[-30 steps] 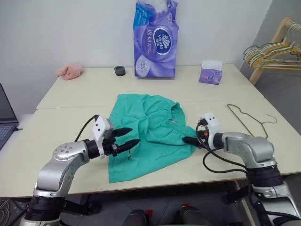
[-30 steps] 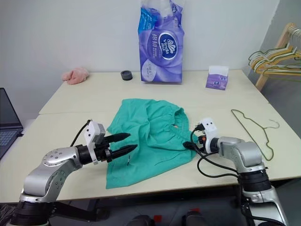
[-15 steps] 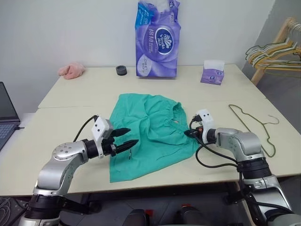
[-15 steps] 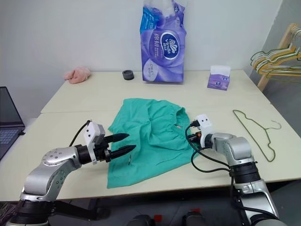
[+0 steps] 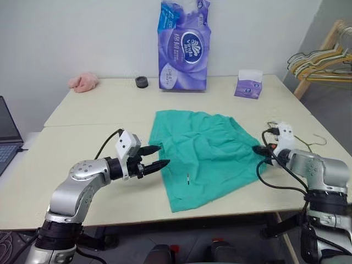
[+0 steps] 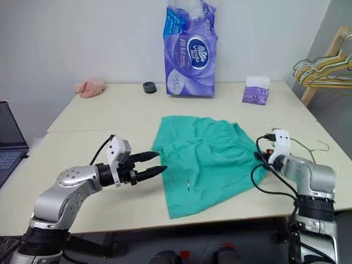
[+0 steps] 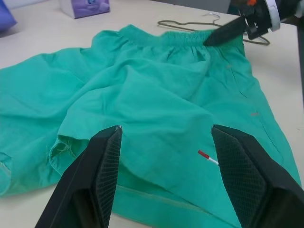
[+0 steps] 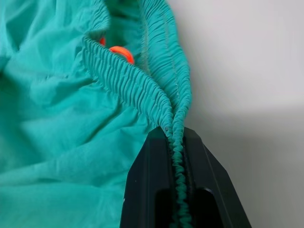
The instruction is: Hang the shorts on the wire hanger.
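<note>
Teal shorts [image 5: 209, 151] in right fingers [image 8: 176, 156]

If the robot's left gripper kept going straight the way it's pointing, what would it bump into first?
Probably the shorts. The left gripper is open and points across the table at their near edge, with nothing between them; how high it sits above the fabric is unclear.

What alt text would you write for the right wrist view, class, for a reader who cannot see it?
The right end effector, shut, pinches the gathered elastic waistband of the teal-green shorts between its two black fingers. A small orange-red tag peeks from inside the waistband, and the pale table lies beside the cloth.
</note>
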Controlling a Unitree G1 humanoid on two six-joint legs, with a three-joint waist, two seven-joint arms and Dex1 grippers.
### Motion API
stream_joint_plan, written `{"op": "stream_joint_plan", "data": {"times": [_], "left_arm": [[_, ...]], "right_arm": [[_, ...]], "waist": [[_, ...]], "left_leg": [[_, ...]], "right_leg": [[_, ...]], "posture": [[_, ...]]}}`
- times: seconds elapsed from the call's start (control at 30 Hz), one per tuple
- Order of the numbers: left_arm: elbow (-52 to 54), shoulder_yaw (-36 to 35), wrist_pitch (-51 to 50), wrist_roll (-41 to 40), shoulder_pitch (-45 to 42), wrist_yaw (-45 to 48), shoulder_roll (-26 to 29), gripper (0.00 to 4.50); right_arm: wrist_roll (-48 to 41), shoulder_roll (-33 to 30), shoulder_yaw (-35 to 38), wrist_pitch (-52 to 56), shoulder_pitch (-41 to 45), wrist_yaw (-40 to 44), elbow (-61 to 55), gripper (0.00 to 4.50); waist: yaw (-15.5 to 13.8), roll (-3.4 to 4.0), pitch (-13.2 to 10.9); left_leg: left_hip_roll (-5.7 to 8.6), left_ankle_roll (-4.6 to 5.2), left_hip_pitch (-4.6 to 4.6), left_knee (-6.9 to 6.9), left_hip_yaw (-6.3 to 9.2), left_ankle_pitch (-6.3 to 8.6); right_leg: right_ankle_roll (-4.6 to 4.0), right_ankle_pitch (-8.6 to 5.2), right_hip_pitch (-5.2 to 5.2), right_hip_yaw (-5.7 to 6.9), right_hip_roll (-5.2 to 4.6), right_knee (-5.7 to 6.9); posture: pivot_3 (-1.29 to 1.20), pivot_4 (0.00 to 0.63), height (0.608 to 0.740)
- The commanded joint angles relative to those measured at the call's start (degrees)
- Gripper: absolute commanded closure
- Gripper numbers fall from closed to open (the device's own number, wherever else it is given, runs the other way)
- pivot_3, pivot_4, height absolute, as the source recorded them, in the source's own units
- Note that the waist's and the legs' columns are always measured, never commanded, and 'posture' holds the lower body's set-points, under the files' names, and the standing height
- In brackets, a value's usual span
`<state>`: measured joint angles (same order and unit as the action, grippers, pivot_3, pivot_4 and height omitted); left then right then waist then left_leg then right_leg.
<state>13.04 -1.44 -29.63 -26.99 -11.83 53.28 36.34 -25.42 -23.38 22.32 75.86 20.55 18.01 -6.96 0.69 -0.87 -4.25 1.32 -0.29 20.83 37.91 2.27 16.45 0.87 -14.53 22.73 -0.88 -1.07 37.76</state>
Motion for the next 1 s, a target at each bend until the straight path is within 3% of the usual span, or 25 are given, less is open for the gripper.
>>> {"op": "stream_joint_plan", "data": {"times": [0.03,0.27,0.63,0.83,1.0], "left_arm": [[1.5,0.1,0.1,-0.8,-0.6,1.0,0.5,1.3],[1.4,0.8,0.2,-0.8,0.5,3.4,1.3,1.3],[2.2,1.5,0.9,-0.4,3.1,5.8,1.6,1.3],[3.3,2.1,0.1,-0.7,3.0,5.7,1.4,1.3],[4.0,2.3,-0.7,-1.2,2.8,5.4,1.4,1.3]], "right_arm": [[-3.1,3.2,5.3,9.3,-2.3,-2.2,-10.6,4.48],[-2.9,9.2,8.6,16.4,-2.6,-4.4,-18.1,4.48],[-4.1,6.4,6.6,15.6,-3.7,-2.0,-19.9,4.48],[-5.4,5.1,5.7,15.9,-5.5,-0.1,-23.5,2.69],[-6.1,-9.8,-6.3,3.8,-13.8,9.3,-29.9,0.86]], "waist": [[0.6,0.05,0.0],[1.5,0.11,-0.1],[1.5,0.16,-0.1],[1.5,0.16,-0.1],[1.4,0.21,-0.2]], "left_leg": [[-0.02,0.0,-0.02,0.01,0.0,0.0],[-0.02,0.0,-0.09,0.07,-0.09,-0.01],[0.0,0.0,-0.05,0.05,-0.11,0.0],[0.0,0.0,-0.04,0.05,-0.12,0.0],[0.03,0.0,-0.01,0.04,-0.11,0.0]], "right_leg": [[0.17,-0.1,0.0,-0.02,0.02,0.03],[0.3,-0.16,-0.01,-0.08,0.03,0.09],[0.31,-0.17,0.01,-0.1,0.03,0.01],[0.31,-0.17,0.01,-0.1,0.03,0.0],[0.4,-0.22,0.0,-0.09,0.0,-0.06]], "posture": [[-0.05,0.041,0.74],[-0.05,0.041,0.74],[-0.04,0.038,0.74],[-0.05,0.036,0.74],[-0.05,0.036,0.74]]}}
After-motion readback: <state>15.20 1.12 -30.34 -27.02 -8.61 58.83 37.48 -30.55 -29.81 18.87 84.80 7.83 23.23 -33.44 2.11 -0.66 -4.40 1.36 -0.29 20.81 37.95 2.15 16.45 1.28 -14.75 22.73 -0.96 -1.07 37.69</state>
